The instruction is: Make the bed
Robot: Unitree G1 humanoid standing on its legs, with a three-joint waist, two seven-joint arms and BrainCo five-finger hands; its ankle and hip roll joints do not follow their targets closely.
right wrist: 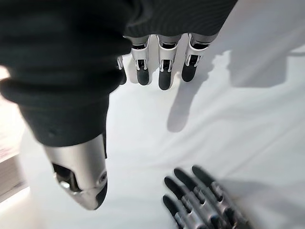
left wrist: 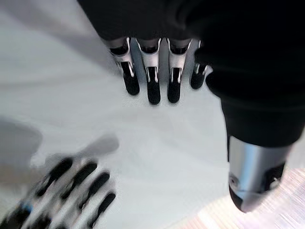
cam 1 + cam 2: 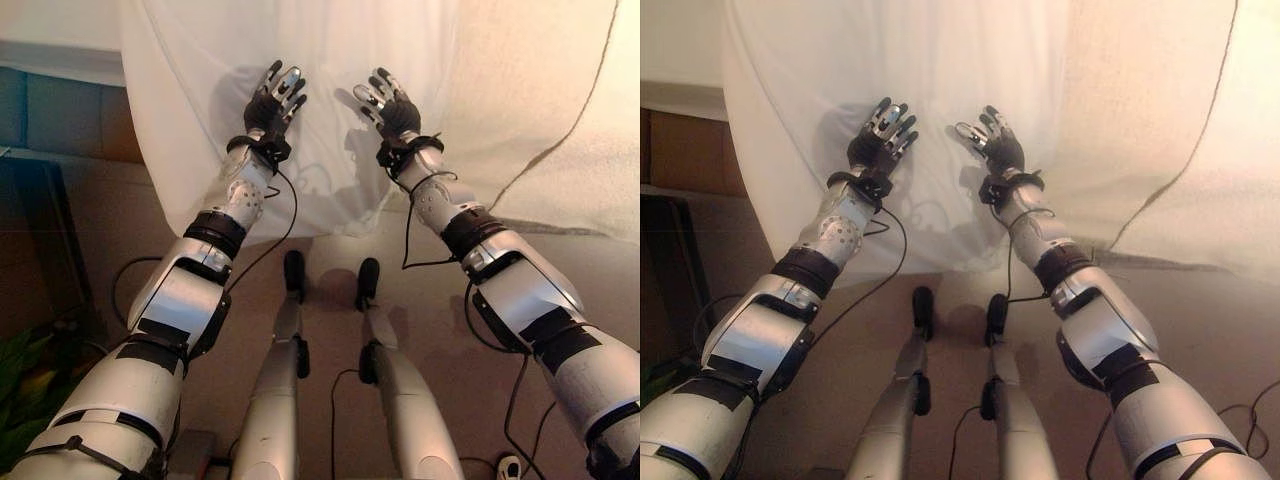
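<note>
Over hanging white thin cloth sheet (image 3: 330, 120), left hand (image 3: 272, 103) and right hand (image 3: 390, 108) held side by side, fingers spread, nothing gripped.

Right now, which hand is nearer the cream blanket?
Right. The right hand hovers over the white sheet beside the blanket; the left hand is farther away.

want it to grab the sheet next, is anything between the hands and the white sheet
Nothing visible does. The left hand and right hand are spread open directly over the white sheet, with bare cloth under the fingers in both wrist views.
</note>
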